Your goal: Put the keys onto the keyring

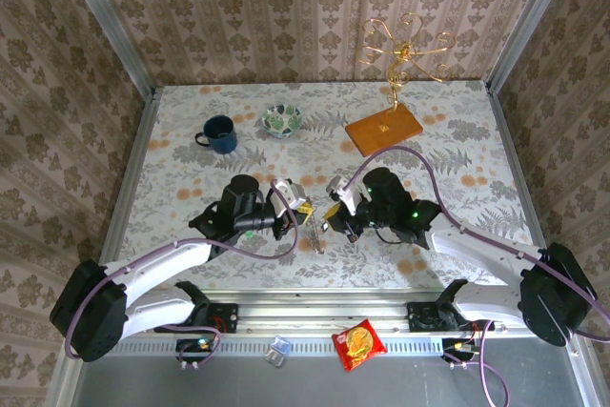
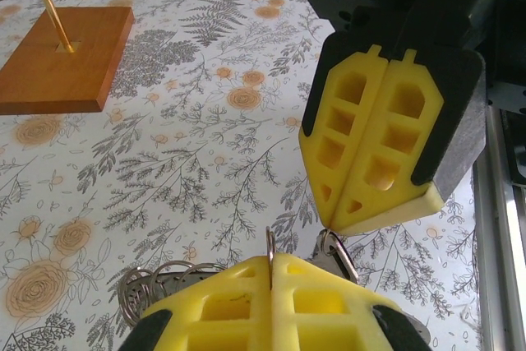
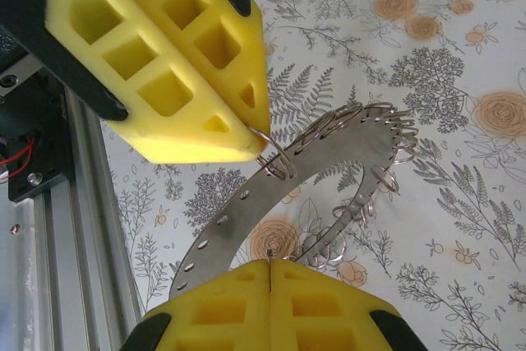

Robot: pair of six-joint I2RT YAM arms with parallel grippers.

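From the top view, the two arms meet over the middle of the table (image 1: 181,154), which has a cloth printed with ferns and orange flowers. The left gripper (image 1: 305,207) and the right gripper (image 1: 330,220) stand tip to tip. The keyring (image 1: 315,234) is a thin bright metal piece between them, near the front edge. A round blue mug (image 1: 220,134), a small patterned bowl (image 1: 282,120) and a flat wooden base (image 1: 383,129) with a curly gold wire stand (image 1: 405,45) are well apart from the grippers, toward the far wall. Open cloth lies on both sides. A shiny red snack packet (image 1: 357,344) lies on the grey metal ledge (image 1: 400,383) by the arm bases.

In the left wrist view, the left gripper (image 2: 271,262) has blocky yellow fingers with square hollows. Its jaws are pressed together on a thin ring edge of the keyring (image 2: 152,285), whose other rings hang in the air just beside. The right gripper (image 2: 335,221), with the same yellow pads in black shells, is closed as well and pinches another ring at its pointed tip.

In the right wrist view, the keyring (image 3: 234,213) is a curved flat steel strip with a row of small holes and many wire split rings. The right gripper (image 3: 270,267) is closed on a thin piece of it. The left gripper (image 3: 246,144) nips one ring at its corner. The aluminium rail (image 3: 74,228) runs just beside.
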